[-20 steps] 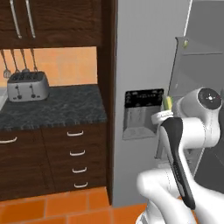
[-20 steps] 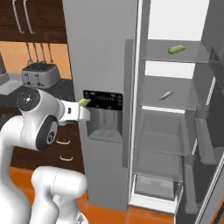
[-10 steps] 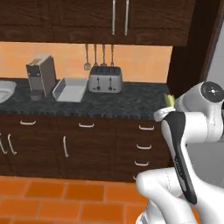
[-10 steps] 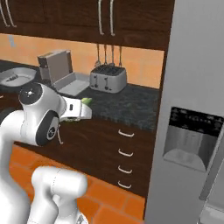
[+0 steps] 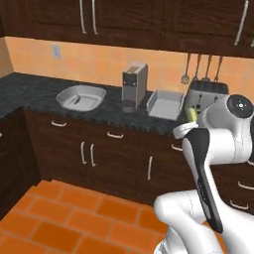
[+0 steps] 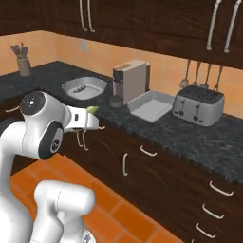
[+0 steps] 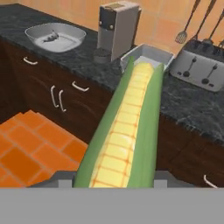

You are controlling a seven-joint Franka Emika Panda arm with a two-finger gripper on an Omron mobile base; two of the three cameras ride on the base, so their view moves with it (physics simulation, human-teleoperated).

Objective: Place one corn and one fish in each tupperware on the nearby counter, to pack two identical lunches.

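- Oval tupperware (image 5: 81,97) sits left on the counter (image 5: 30,89).
- Coffee machine (image 5: 134,85) stands between it and rectangular tupperware (image 5: 165,104).
- Toaster (image 5: 207,93) behind the arm (image 5: 218,144).

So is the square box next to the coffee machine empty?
Looks empty: the rectangular tupperware shows a bare grey floor. The corn is in the gripper.

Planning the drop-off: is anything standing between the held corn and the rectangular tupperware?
Nothing visible does. The corn points at the rectangular tupperware; the coffee machine stands left of it, the toaster right, both beside the path.
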